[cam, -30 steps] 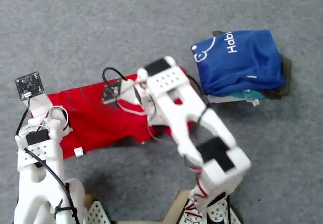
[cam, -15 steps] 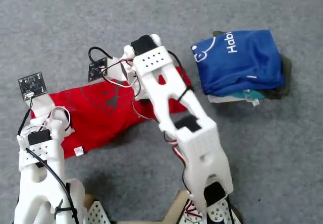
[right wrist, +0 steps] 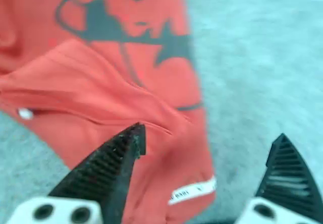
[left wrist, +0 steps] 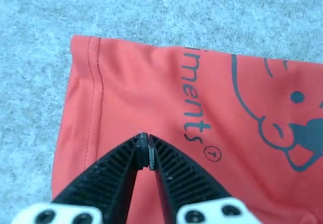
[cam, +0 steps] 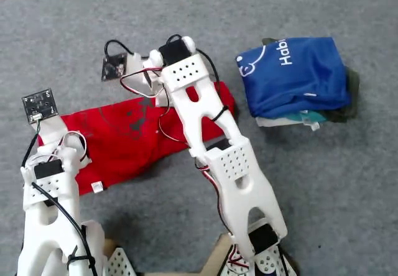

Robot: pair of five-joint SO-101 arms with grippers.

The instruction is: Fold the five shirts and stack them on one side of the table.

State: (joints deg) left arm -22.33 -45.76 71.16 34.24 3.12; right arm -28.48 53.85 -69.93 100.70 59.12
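A red shirt [cam: 124, 139] with a dark print lies flat on the grey table, left of centre. My left gripper [left wrist: 145, 151] is shut, its tips resting on the shirt near a stitched hem [left wrist: 96, 93]; in the high view it sits at the shirt's left end [cam: 53, 130]. My right gripper [right wrist: 207, 148] is open and empty, hovering over the red shirt [right wrist: 101, 98] at its edge. In the high view it is at the shirt's far edge [cam: 144, 84]. A stack of folded shirts with a blue shirt [cam: 292, 74] on top stands at the right.
Grey carpet-like table surface [cam: 348, 183] extends all round. The right arm's long white body [cam: 211, 139] crosses over the shirt's right half. Both arm bases stand at the near edge [cam: 124, 263].
The right arm stretched away and to the left, carrying its gripper from the shirt's middle to its far edge. The left arm has stayed still.
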